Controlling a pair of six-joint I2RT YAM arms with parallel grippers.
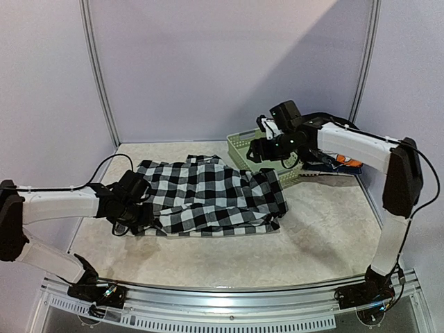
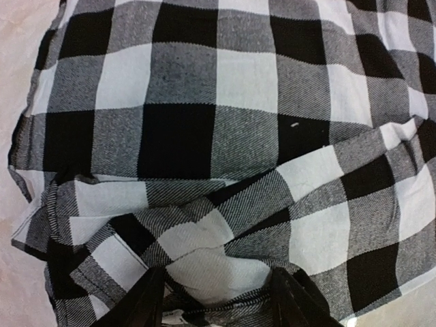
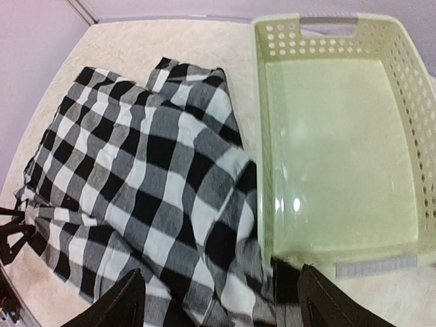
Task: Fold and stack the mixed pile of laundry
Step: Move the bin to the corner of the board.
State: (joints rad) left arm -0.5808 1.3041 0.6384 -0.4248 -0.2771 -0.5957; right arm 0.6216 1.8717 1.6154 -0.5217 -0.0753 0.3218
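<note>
The black-and-white checked shirt (image 1: 208, 194) lies spread flat on the table, with its right edge against the basket. My left gripper (image 1: 137, 208) is down on the shirt's left edge. In the left wrist view the gripper (image 2: 218, 306) is open, its fingers straddling a bunched fold of the shirt (image 2: 204, 136). My right gripper (image 1: 261, 148) is raised above the shirt's right end. In the right wrist view it (image 3: 218, 300) is open and empty over the shirt (image 3: 150, 170). An orange printed piece (image 1: 351, 164) shows behind the right arm. The black cloth is not clearly in view.
The pale green slotted basket (image 1: 241, 143) stands at the back right; in the right wrist view it is empty (image 3: 262, 136). A dark patch (image 3: 286, 279) sits at its near corner. Walls enclose the table at the back and sides.
</note>
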